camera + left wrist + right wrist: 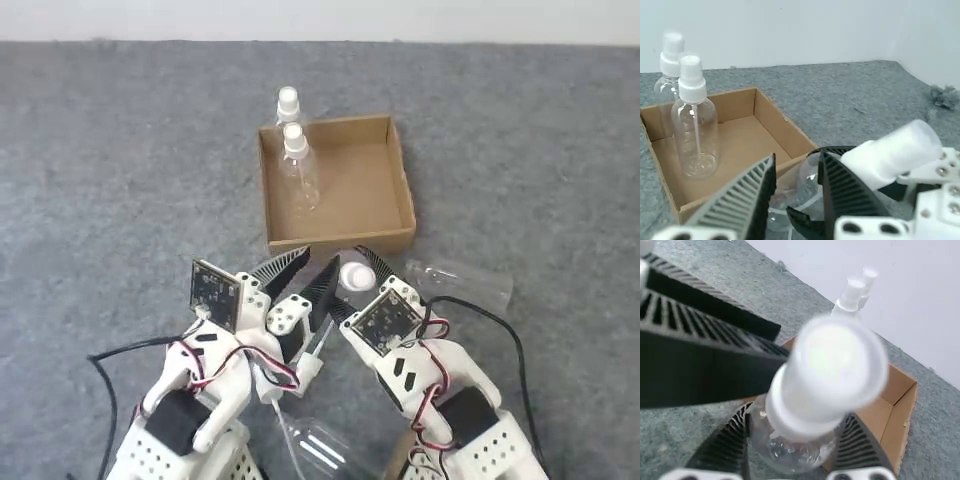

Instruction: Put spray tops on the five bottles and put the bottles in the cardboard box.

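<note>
Right gripper [796, 437]: fingers pinching bottle [790, 455] on its clear body, under white spray top [830, 365]. Held just in front of cardboard box [340, 240].

Left gripper [797, 160]: fingers spread, close beside the top, gripping nothing.

Capped bottle [302, 175] standing inside box.

Judged: empty thin plastic, so light, smooth, easily dented and slippery. Best gripped mid-body with a gentle squeeze, never by the top.

Whole worktop [120, 150] is covered in a grey, fuzzy, carpet-like fabric, kinda mottled up close. Behind it there's just a plain white wall [320, 20] running along the far edge. Small tuft of grey fluff [944, 96] sits out near one edge. Lighting's soft and even, with no harsh shadows.
</note>
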Robot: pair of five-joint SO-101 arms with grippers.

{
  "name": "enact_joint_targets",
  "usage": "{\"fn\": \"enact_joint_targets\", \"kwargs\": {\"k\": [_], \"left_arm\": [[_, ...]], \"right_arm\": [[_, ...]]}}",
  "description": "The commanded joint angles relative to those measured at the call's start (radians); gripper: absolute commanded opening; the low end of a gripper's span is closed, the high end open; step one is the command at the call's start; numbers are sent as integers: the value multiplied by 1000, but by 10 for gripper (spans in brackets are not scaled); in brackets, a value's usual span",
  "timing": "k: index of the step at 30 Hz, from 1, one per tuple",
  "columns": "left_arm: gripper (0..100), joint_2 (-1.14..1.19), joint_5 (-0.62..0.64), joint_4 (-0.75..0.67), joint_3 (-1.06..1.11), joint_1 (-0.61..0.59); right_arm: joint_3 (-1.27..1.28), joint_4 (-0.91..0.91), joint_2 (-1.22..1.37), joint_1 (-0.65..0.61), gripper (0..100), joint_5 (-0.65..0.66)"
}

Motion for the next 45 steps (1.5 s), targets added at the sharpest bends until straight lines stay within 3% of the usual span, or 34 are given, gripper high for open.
{"fn": "enact_joint_targets", "kwargs": {"k": [1,13,24,35,45], "left_arm": [[137,-12,-18,34,5,41],[137,-14,-14,35,-22,26],[137,-14,94,29,-136,-186],[137,-14,86,32,-143,-318],[137,-14,26,28,12,-542]], "right_arm": [[-52,12,-21,-1,6,3],[-54,27,-21,5,6,3],[-58,68,-21,30,6,3],[-54,73,-21,54,6,3],[-60,107,-21,54,6,3]]}}
